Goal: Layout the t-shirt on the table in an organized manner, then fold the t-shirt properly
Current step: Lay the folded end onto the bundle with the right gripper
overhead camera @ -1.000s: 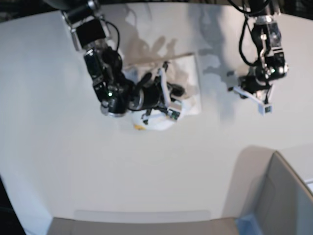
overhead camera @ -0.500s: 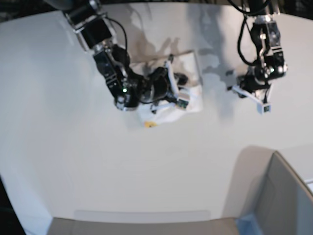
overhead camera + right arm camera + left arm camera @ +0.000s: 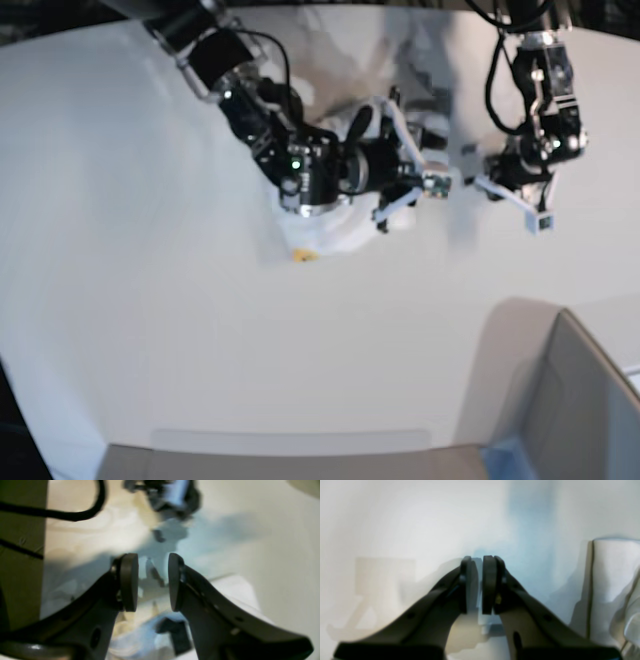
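The white t-shirt (image 3: 325,232) lies bunched on the table (image 3: 150,300), mostly hidden under my right arm, with an orange spot at its near edge. My right gripper (image 3: 410,198) hangs over the shirt's right side. In the right wrist view it (image 3: 153,580) is open with nothing between its pads, above white cloth (image 3: 235,590) that carries a small dark patch. My left gripper (image 3: 535,215) hovers over bare table to the right of the shirt. Its pads (image 3: 477,565) stand a narrow gap apart and hold nothing. The t-shirt's folded edge (image 3: 612,580) lies off to its side.
A grey box corner (image 3: 570,400) stands at the near right of the table. Black cables hang by both arms at the back edge. The left arm (image 3: 170,497) appears blurred beyond the right gripper.
My right arm has swung toward the left arm across the t-shirt and its jaws have opened, letting the cloth go. The left arm has not moved.
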`<state>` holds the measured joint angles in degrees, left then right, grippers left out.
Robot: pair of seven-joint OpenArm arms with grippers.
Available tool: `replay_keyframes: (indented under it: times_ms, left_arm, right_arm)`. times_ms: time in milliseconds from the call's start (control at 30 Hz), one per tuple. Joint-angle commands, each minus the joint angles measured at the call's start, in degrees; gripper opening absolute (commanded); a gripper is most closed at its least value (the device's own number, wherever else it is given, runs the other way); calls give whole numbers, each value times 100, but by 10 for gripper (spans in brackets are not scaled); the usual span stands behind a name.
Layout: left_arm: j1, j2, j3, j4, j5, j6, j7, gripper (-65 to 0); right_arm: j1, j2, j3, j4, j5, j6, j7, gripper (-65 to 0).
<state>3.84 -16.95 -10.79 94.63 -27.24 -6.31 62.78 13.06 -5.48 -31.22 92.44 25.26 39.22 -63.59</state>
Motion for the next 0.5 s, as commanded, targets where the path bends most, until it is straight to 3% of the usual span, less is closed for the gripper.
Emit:
replay_keyframes:
  times_ms: [0, 67, 267, 467]
  left_arm:
    - [-72, -59, -42, 80, -23, -16, -94, -570]
    - [-63, -59, -51, 89, -23, -16, -94, -570]
    - [-80, -59, -51, 449, -23, -16, -94, -571]
    - [-72, 47, 151, 1451, -40, -16, -94, -600]
  right_arm:
    - [131, -81, 15, 211, 72, 78, 139, -441]
    - [123, -90, 278, 465, 90, 78, 139, -441]
    - [70, -63, 1922, 1072, 81, 78, 104, -452]
    - [-194, 385, 2916, 1072, 63, 78, -441, -599]
